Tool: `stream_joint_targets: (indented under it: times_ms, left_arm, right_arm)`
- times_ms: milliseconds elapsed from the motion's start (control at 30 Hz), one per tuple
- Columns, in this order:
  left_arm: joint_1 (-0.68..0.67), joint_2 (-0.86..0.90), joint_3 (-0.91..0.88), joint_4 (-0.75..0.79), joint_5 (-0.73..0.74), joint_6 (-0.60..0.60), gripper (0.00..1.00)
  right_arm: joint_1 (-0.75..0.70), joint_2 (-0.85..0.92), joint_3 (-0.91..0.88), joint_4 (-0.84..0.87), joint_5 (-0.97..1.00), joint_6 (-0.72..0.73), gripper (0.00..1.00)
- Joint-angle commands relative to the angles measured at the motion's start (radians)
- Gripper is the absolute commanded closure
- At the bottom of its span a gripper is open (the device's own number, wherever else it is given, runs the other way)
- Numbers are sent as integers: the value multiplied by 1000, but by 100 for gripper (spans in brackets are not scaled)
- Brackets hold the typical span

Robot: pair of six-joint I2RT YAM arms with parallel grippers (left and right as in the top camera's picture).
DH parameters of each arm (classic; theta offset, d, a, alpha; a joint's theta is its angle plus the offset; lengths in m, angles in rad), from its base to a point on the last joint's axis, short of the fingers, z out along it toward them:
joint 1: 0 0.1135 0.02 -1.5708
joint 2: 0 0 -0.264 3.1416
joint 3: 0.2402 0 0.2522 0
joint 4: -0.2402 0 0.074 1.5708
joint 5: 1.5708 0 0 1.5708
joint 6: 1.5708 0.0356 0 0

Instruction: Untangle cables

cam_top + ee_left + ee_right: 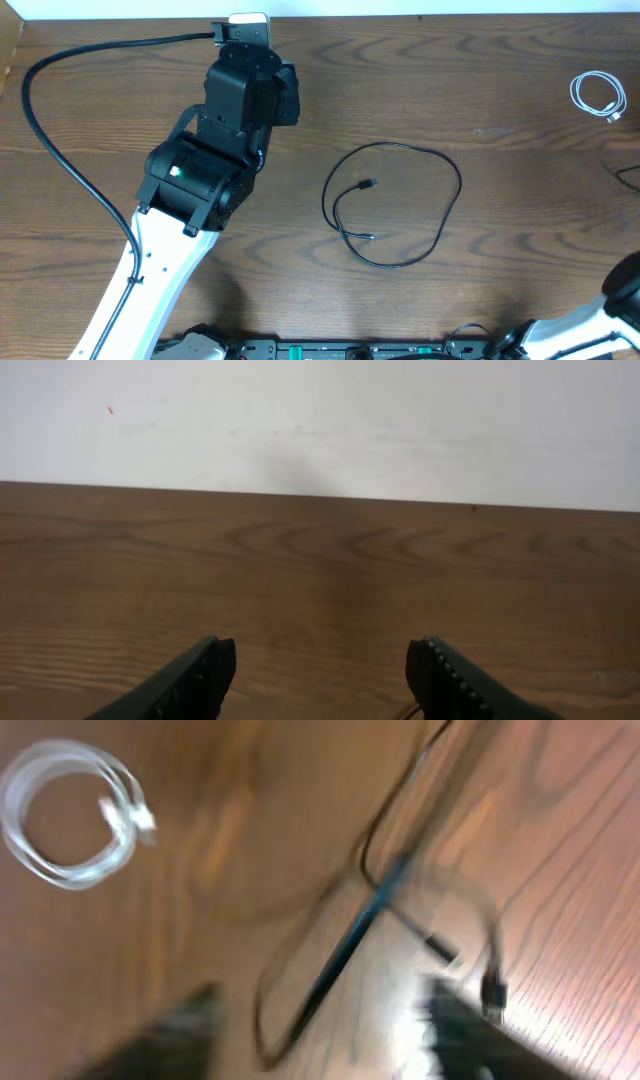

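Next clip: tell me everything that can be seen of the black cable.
The black cable is a thin, flexible cord with a dull, rubbery look. It lies flat on the wooden table, right of centre, curled into one wide, open loop. Both small plug ends rest inside that loop. Only the tabletop touches it.

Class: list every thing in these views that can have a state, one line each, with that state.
black cable: lying loose in one open loop on the table, both plugs free, unheld.
white cable: coiled up near the far right corner, apart from the black cable.
left gripper: open, empty.
right gripper: view blurred; fingers apart, gripping nothing.
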Motion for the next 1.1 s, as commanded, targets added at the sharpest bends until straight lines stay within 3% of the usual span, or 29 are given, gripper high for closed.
stream_joint_targets:
  times_ms: [0, 167, 267, 533, 733, 900, 1067]
  left_arm:
    - [4, 6, 5, -5, -3, 1, 39]
    - [4, 6, 5, -12, -3, 0, 39]
    - [4, 6, 3, -14, -3, 0, 39]
    - [4, 6, 3, -25, -2, 0, 39]
    - [4, 6, 3, -32, 19, -2, 39]
    - [4, 14, -13, -59, 153, -2, 39]
    - [5, 62, -25, -119, 261, -2, 39]
  right_arm:
    - [-4, 10, 0, -21, -69, 7, 11]
    - [-6, -21, 12, -25, -299, -88, 1]
    - [3, -64, 17, -26, -389, -117, 1]
    - [20, -150, 17, -5, -261, -119, 1]
    - [33, -143, 15, -52, -345, -132, 1]
    - [86, -143, 14, -79, -550, -293, 1]
    - [230, -143, -33, -98, -655, -442, 1]
